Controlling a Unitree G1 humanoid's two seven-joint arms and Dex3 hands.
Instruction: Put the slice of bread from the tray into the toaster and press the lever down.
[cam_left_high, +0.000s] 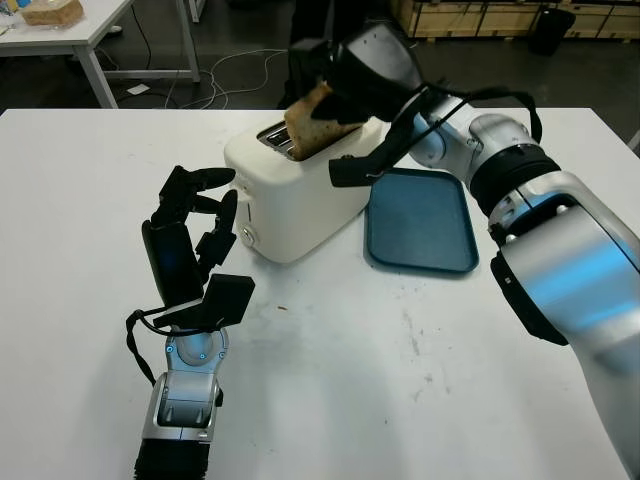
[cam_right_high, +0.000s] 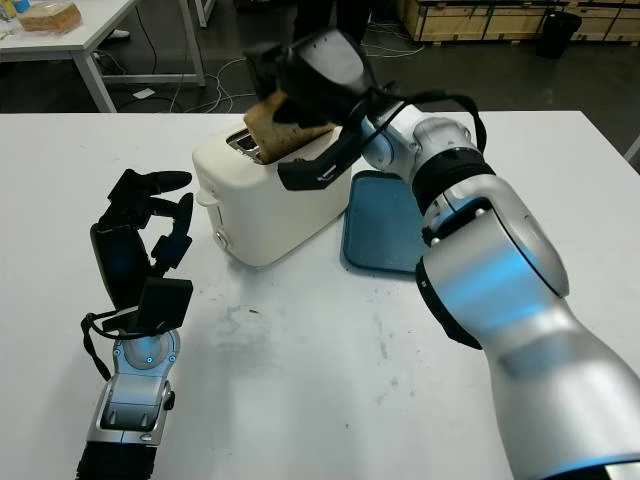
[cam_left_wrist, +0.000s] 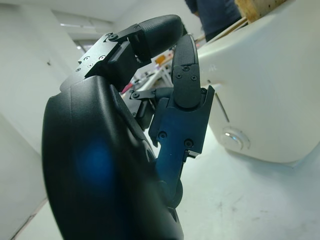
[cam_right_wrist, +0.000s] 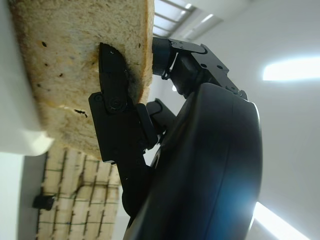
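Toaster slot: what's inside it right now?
The bread slice, gripped by the right hand, has its lower edge entering a slot on top of the toaster. How deep it sits is hidden. The left hand is nearly closed beside the toaster.

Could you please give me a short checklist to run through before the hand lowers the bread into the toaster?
1. Grip: right hand clamps the tan slice of bread, fingers on its face: ok.
2. Position: the slice is at the top slots of the white plastic toaster, lower edge at a slot: ok.
3. Alignment with the slot: the slice is tilted, not upright: not ok.
4. Slot empty inside: cannot tell.
5. Blue rectangular tray emptied, beside the toaster: ok.
6. Left hand, nearly closed, holds nothing, beside the toaster's end with the lever: ok. Lever not yet pressed.
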